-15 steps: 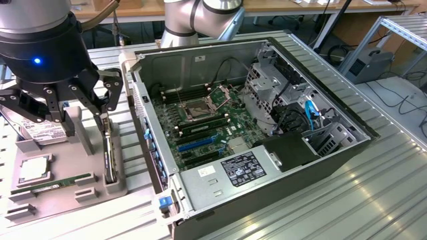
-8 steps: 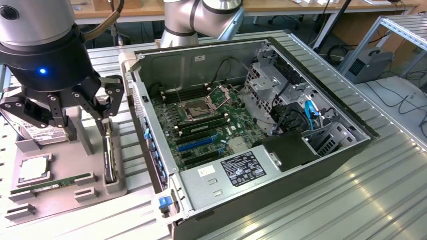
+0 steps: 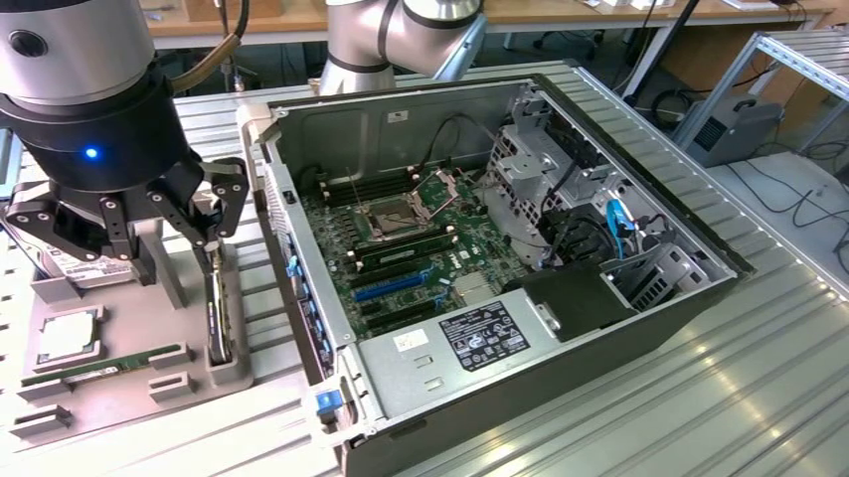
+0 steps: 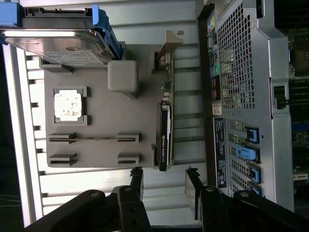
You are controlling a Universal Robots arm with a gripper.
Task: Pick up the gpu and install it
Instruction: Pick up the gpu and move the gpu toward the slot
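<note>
Hovering above the gpu (image 4: 165,140) - gripper (image 4: 164,175) fingers apart, clasping nothing | gpu on edge in the grey holder tray (image 3: 126,383), on its side nearest the open computer case (image 3: 571,393) - case at exterior view's right

parts tray (image 4: 106,116): landmark, on the table (image 3: 743,397).
computer case (image 3: 531,248): beside tray, on the exterior view's right.
gpu (image 3: 219,308): on edge in tray's slot along the case-side edge.
hard drive (image 4: 58,46): tray's far end, exterior view.
memory stick (image 3: 99,366): tray's near end.
cpu (image 4: 67,105): tray's middle, behind memory stick.
gripper (image 3: 159,243): above tray.
</note>
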